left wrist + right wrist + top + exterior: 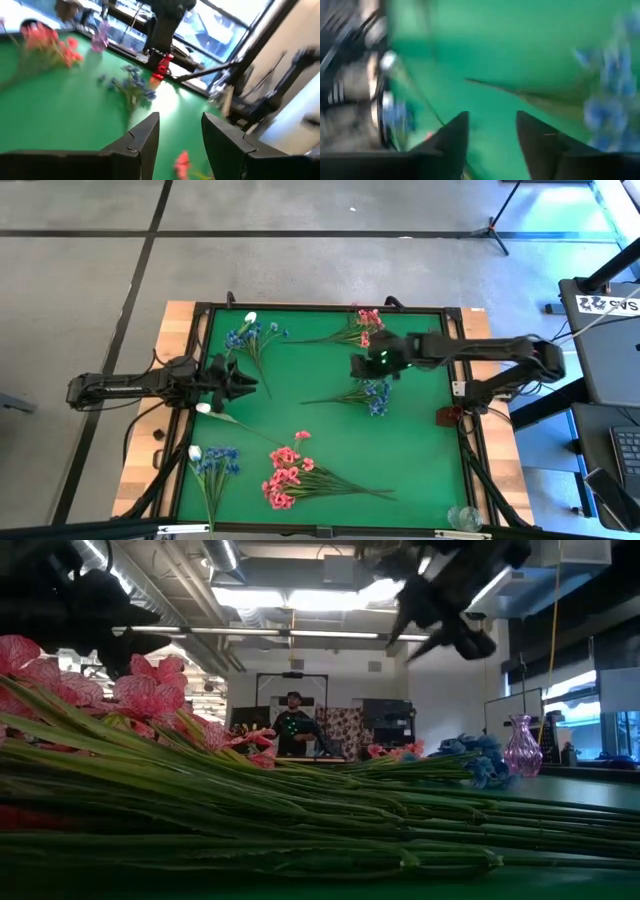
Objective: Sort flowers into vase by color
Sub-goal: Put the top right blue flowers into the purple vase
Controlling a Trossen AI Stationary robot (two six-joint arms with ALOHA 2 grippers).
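Note:
Several green-stemmed sprays lie flat on the green mat. A blue spray with a white bud [250, 335] is at the far left and a pink spray [360, 328] at the far middle. A blue spray [374, 396] lies in the centre and a single white bud [203, 408] at the left. Blue blossoms with a white bud [210, 460] and a pink cluster [288, 476] are near the near edge. A small purple glass vase [521, 745] stands upright toward the right side. My left gripper [248, 383] hovers open above the white bud's stem. My right gripper [355, 367] hovers open just beyond the centre blue spray.
A small red object [447, 416] sits at the mat's right edge and a clear glass [462, 517] at the near right corner. A raised dark frame [320, 307] runs round the mat. Bare mat lies between the two grippers. A person [292, 725] stands far behind the table.

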